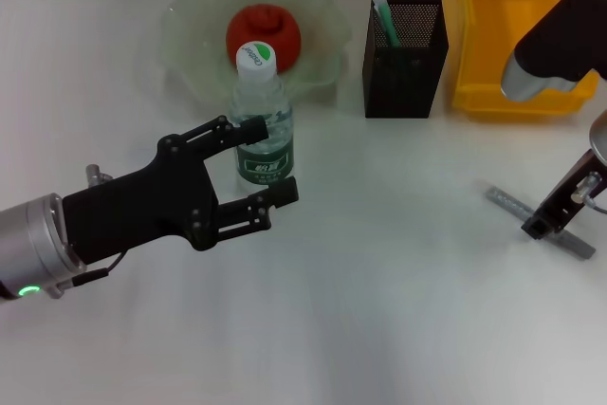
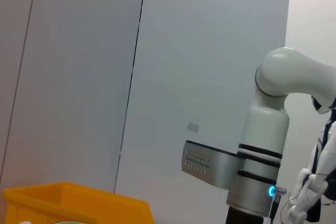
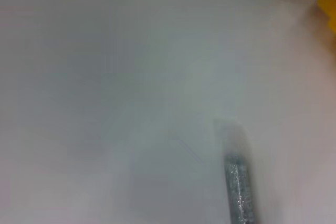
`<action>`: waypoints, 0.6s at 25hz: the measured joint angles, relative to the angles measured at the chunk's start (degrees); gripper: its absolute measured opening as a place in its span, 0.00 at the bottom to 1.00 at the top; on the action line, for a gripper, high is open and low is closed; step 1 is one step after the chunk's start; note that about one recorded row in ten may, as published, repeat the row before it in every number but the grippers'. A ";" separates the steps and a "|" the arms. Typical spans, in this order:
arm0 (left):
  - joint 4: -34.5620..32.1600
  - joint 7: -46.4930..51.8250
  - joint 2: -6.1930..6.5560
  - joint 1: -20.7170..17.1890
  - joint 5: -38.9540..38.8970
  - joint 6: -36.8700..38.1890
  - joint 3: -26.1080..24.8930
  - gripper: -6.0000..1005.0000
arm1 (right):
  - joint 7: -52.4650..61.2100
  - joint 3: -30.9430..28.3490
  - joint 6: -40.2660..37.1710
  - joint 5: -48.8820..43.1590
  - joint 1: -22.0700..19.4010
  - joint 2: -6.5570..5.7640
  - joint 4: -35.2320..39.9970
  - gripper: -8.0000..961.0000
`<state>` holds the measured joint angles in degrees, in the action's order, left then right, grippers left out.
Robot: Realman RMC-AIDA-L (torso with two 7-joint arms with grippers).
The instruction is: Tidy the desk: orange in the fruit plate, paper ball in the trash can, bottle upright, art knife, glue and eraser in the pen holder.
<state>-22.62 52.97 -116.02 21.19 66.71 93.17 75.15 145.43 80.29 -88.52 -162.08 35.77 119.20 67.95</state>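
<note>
The bottle (image 1: 265, 130) stands upright on the desk (image 1: 379, 310), just in front of the fruit plate (image 1: 194, 16), which holds the orange (image 1: 270, 30). My left gripper (image 1: 273, 160) is open, one finger on each side of the bottle's label. The art knife (image 1: 383, 14) stands in the pen holder (image 1: 403, 64). My right gripper (image 1: 555, 211) hovers low over the grey glue (image 1: 507, 200), which lies flat on the desk and shows as the glue (image 3: 239, 192) in the right wrist view. The trash can (image 1: 517, 35) sits at the back right. Paper ball and eraser are out of view.
The right arm's wrist camera housing hangs in front of the trash can. The left wrist view looks over the trash can's rim (image 2: 79, 200) at a wall and the right arm (image 2: 262, 145).
</note>
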 joint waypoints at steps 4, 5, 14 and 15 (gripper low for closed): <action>0.03 -0.02 -0.13 0.00 0.00 -0.01 0.00 0.80 | -0.20 0.03 0.90 0.12 0.00 0.11 -0.81 0.42; 0.04 -0.03 -0.14 -0.02 0.00 -0.01 -0.01 0.80 | -0.45 0.04 1.06 0.17 -0.10 0.12 -0.88 0.42; 0.04 -0.06 -0.18 -0.25 0.00 0.18 0.00 0.80 | -0.86 -1.15 -0.29 2.04 -1.83 0.12 4.01 0.15; 0.03 -0.07 -0.20 -0.29 0.00 0.23 0.00 0.80 | -0.86 -2.09 -0.83 2.98 -2.31 0.07 6.06 0.15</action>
<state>-22.59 52.90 -116.22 20.90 66.70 93.40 75.14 144.56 78.20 -89.35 -159.10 33.46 119.26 74.01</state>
